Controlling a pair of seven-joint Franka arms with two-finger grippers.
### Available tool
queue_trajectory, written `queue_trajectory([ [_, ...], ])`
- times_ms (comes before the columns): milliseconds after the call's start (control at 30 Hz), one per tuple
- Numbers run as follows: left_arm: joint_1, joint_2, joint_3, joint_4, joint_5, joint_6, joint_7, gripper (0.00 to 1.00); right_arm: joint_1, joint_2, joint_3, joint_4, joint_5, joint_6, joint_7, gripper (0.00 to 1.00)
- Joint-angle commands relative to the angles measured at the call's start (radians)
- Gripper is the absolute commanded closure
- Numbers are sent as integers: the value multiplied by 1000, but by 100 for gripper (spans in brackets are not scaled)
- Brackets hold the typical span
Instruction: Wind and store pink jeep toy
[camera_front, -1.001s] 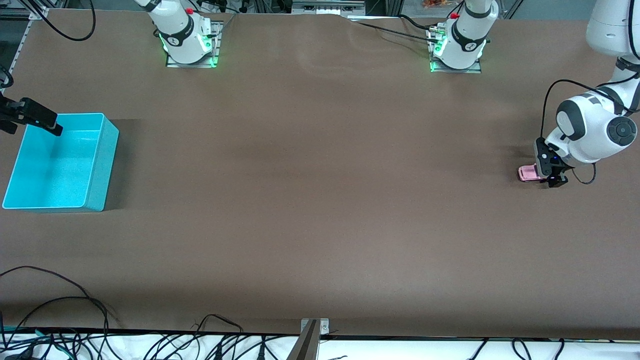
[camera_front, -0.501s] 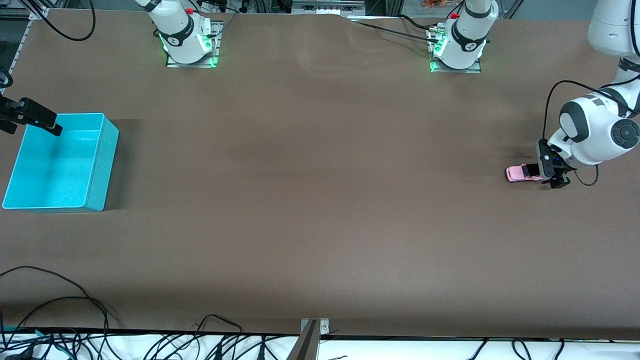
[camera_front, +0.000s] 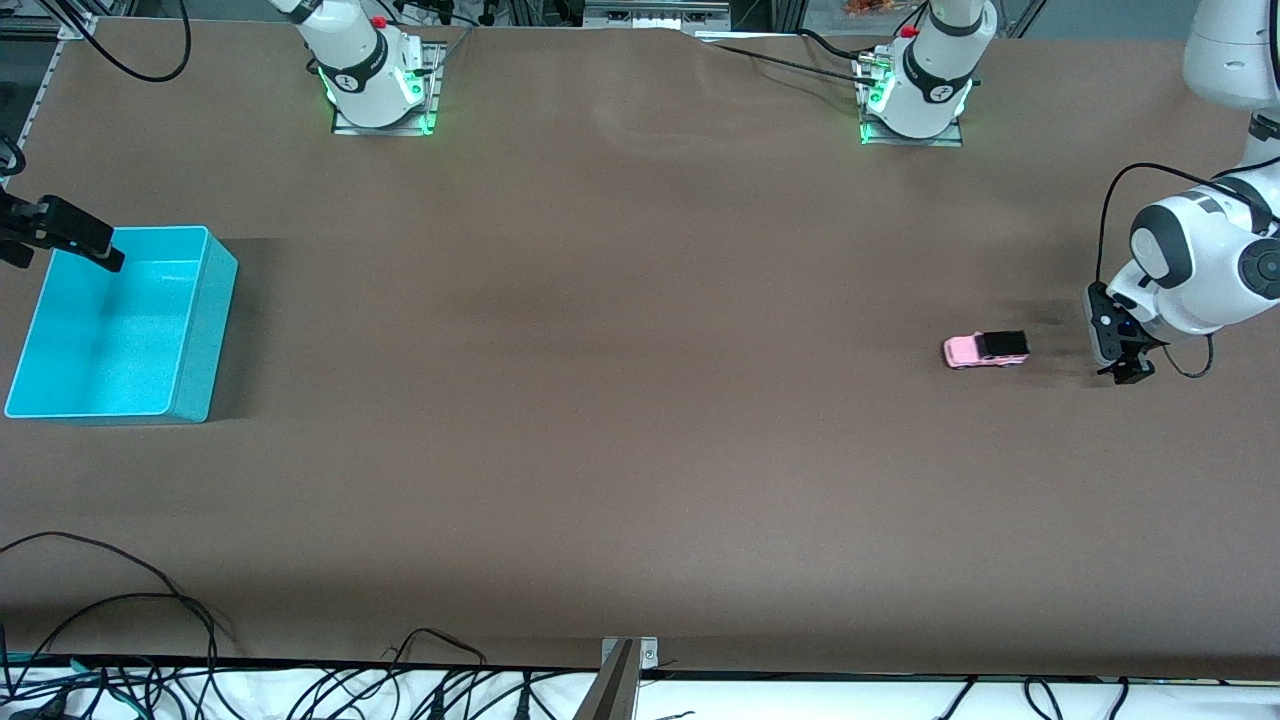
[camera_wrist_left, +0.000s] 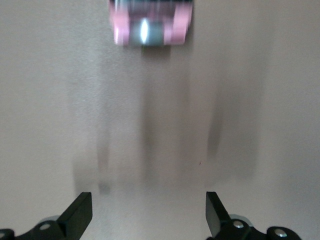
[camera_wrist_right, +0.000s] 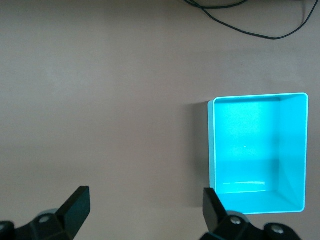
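Observation:
The pink jeep toy (camera_front: 985, 349), light pink with a black roof, is on the brown table toward the left arm's end, free of any gripper. It shows blurred in the left wrist view (camera_wrist_left: 150, 27). My left gripper (camera_front: 1125, 370) is open and empty, low over the table, apart from the jeep and closer to the left arm's end; its jaws (camera_wrist_left: 147, 220) stand wide. My right gripper (camera_front: 85, 245) is open and empty above the turquoise bin (camera_front: 205, 330), which is empty and also shows in the right wrist view (camera_wrist_right: 212, 150).
The two arm bases (camera_front: 375, 85) (camera_front: 915, 95) stand along the table's edge farthest from the front camera. Black cables (camera_front: 120, 600) lie along the edge nearest the front camera. A cable (camera_wrist_right: 240, 20) also shows in the right wrist view.
The left gripper has stayed open and drawn back slightly. The jeep has rolled away from it toward the right arm's end. The right arm has not moved.

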Motion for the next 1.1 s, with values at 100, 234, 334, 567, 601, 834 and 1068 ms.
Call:
queue_trajectory([
  [100, -2, -82, 3, 0, -26, -26, -18, 0, -3, 8, -3, 25, 19, -13, -8, 0],
  [234, -10, -130, 3, 0, -26, -26, -41, 0, -5, 8, -3, 27, 19, -13, -8, 0],
  [334, -14, -162, 1, -1, -26, -24, -50, 0, -3, 8, -3, 25, 19, -13, -8, 0],
  [567, -33, -228, 0, -20, -25, -24, -49, 0, -3, 8, -2, 25, 19, -13, -8, 0],
  [601, -33, -239, -2, -26, -25, -24, -50, 0, -3, 8, -2, 25, 19, -13, -8, 0],
  [834, -51, -306, -9, -49, -26, -24, -50, 0, -3, 8, -2, 25, 19, -13, -8, 0],
  [1068, -51, -358, -9, -58, -26, -24, -50, 0, -3, 8, -2, 25, 19, -13, -8, 0],
])
